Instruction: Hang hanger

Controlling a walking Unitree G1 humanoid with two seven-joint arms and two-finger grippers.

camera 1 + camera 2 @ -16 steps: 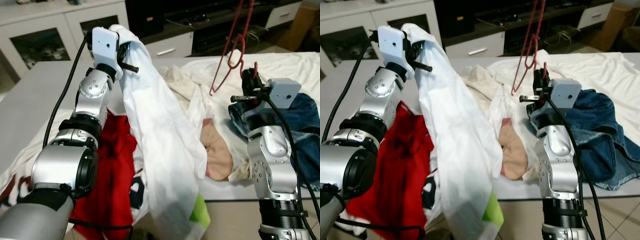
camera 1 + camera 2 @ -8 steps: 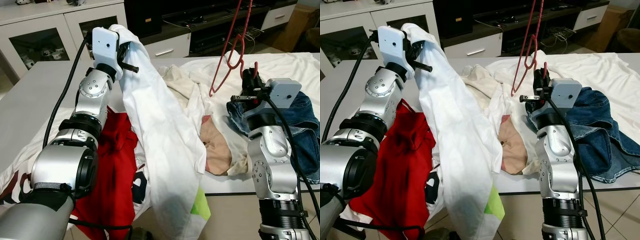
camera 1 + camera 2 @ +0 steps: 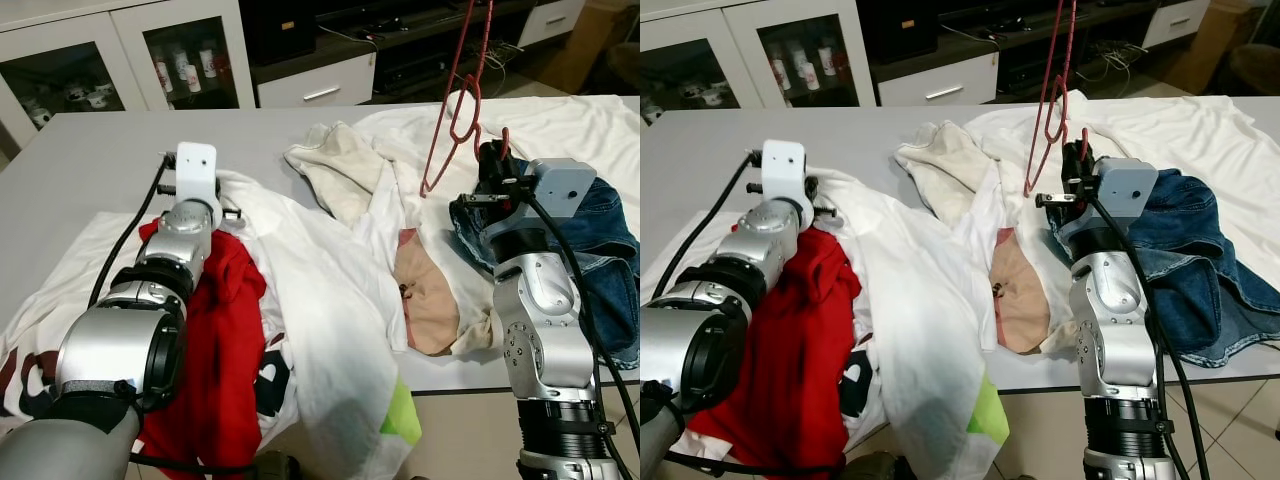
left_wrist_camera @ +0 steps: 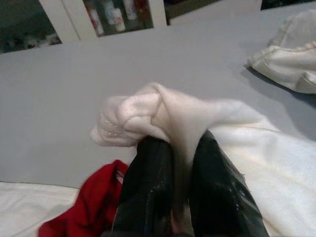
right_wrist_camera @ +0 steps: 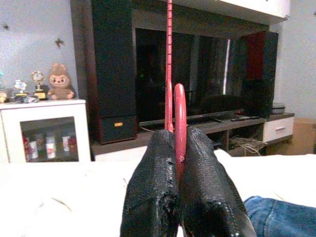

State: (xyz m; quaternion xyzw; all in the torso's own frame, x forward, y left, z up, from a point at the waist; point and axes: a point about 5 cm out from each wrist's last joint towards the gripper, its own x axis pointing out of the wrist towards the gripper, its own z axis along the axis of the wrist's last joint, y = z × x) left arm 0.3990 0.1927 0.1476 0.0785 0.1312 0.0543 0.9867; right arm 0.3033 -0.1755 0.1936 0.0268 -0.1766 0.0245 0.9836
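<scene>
A red wire hanger [image 3: 460, 100] stands upright over the table's right side, and my right gripper [image 5: 177, 148] is shut on its hook end. A long white garment [image 3: 320, 290] lies spread across the table and droops over the front edge. My left gripper [image 4: 180, 153] is shut on a bunched corner of the white garment [image 4: 148, 111], low over the table at the left. The left wrist [image 3: 195, 170] rests just above the cloth.
A red garment [image 3: 215, 340], a peach cloth [image 3: 425, 295], a cream cloth [image 3: 335, 165] and blue jeans [image 3: 600, 250] lie on the grey table [image 3: 90, 170]. A white sheet [image 3: 560, 125] covers the right. Glass-door cabinets [image 3: 120, 60] and a dark TV unit stand behind.
My left arm has come down a short way towards the table, bringing the white garment down so it now lies flat. The right gripper and hanger have hardly moved. The camera has tilted.
</scene>
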